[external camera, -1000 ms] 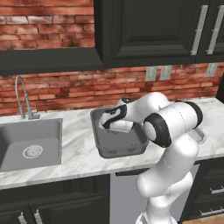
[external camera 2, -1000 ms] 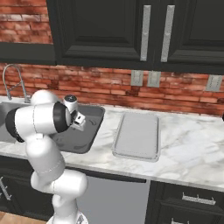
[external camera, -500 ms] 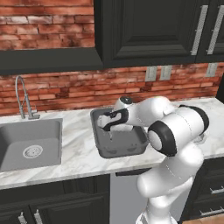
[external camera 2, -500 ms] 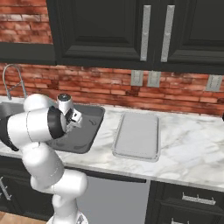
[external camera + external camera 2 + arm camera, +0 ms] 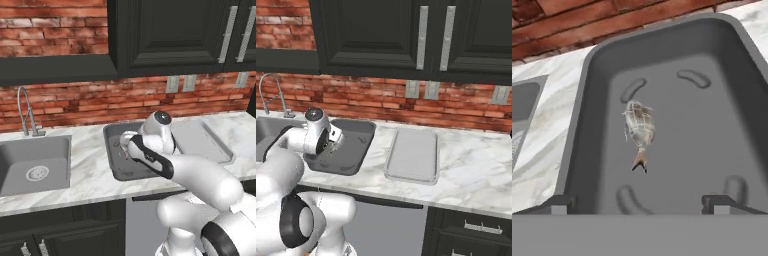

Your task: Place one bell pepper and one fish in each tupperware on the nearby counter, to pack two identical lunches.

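Observation:
A small silvery fish (image 5: pixel 639 129) lies on the floor of the deep dark grey tupperware tub (image 5: pixel 582 125), left of its middle. My gripper (image 5: pixel 638 205) hangs open just above the tub's near end, with nothing between its fingertips (image 5: pixel 559 204). From the base views the gripper (image 5: pixel 125 146) (image 5: pixel 332 141) hovers over the tub (image 5: pixel 112 167) (image 5: pixel 356 155). To the tub's right on the counter (image 5: pixel 90 175) lies the shallow light grey tray (image 5: pixel 200 140) (image 5: pixel 412 155), with nothing in it. The bell pepper is out of view.
A steel sink (image 5: pixel 32 165) with a faucet (image 5: pixel 27 112) is set into the counter left of the tub. A brick wall (image 5: pixel 381 100) and black upper cabinets (image 5: pixel 170 35) back the counter. My arm's elbow (image 5: pixel 200 175) bulks over the counter's front edge.
The jaws went from shut to wide open, and the fish now lies loose in the tub. The arm's elbow has swung down toward the cameras.

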Controlling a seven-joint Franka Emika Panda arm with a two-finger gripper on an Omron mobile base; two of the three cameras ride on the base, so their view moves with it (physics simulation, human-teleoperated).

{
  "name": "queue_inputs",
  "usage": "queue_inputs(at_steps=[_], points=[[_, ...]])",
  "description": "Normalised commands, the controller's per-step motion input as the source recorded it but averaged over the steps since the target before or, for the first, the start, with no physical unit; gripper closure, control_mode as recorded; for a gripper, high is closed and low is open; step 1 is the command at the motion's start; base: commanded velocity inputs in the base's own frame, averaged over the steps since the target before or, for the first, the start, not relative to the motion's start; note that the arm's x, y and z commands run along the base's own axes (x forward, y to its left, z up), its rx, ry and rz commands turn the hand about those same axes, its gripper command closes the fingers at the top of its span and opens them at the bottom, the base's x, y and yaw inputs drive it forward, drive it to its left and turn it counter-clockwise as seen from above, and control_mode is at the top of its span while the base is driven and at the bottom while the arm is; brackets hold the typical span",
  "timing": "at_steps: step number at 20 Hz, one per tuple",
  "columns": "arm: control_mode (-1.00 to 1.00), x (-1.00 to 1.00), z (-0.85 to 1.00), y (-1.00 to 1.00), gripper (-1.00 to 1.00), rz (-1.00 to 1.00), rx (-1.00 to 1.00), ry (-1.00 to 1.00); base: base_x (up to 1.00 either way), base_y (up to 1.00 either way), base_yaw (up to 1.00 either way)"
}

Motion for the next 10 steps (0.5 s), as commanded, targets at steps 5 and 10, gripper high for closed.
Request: queue_inputs(at_steps=[5, 10], points=[[-1.0, -0.87, 0.72, -0.58, -1.0, -0.14, 0.0, 0.0, 0.0, 0.0, 0.0], [-1.0, -0.8, 0.67, -0.64, -1.0, -0.15, 0.0, 0.0, 0.0, 0.0, 0.0]])
